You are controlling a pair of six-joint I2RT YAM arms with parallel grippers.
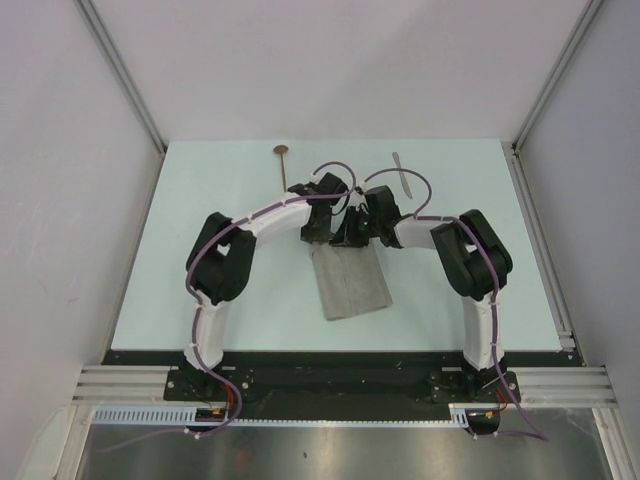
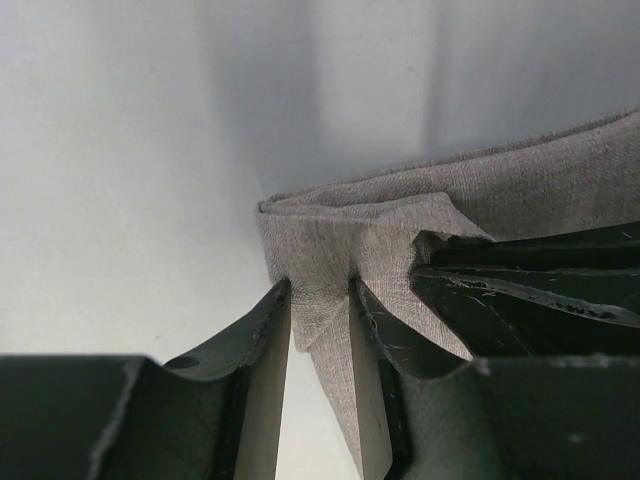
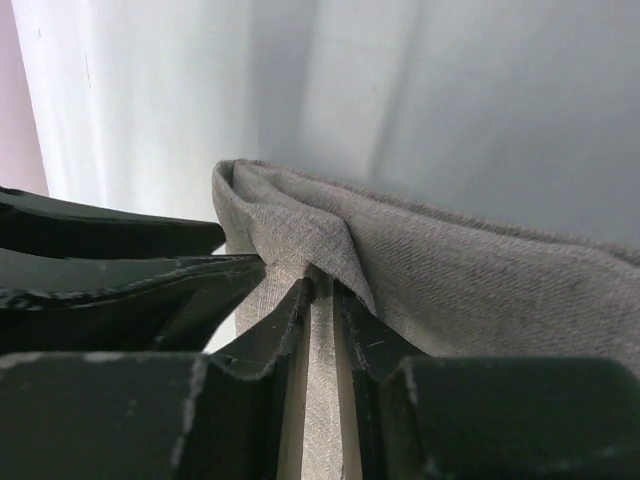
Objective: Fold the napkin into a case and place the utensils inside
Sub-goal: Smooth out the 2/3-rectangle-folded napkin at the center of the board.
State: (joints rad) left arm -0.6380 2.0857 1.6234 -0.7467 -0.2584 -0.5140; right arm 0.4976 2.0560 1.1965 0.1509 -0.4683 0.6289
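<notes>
The grey-beige napkin (image 1: pixel 350 285) lies folded in a narrow strip in the middle of the table, its far edge lifted between the two grippers. My left gripper (image 1: pixel 318 232) is partly open at the napkin's far-left corner (image 2: pixel 320 260), with cloth between its tips (image 2: pixel 320 292). Right beside it, my right gripper (image 1: pixel 352 235) is shut on the napkin's folded edge (image 3: pixel 320 250), and cloth fills the narrow gap (image 3: pixel 320 288). The copper-bowled spoon (image 1: pixel 283 155) lies at the far left behind the arms. The silver knife (image 1: pixel 403 172) lies at the far right.
The two grippers sit almost touching; the right one's dark fingers (image 2: pixel 520 290) show in the left wrist view and the left one's fingers (image 3: pixel 100 270) in the right wrist view. White walls (image 1: pixel 100 120) enclose the pale table (image 1: pixel 200 200) on three sides.
</notes>
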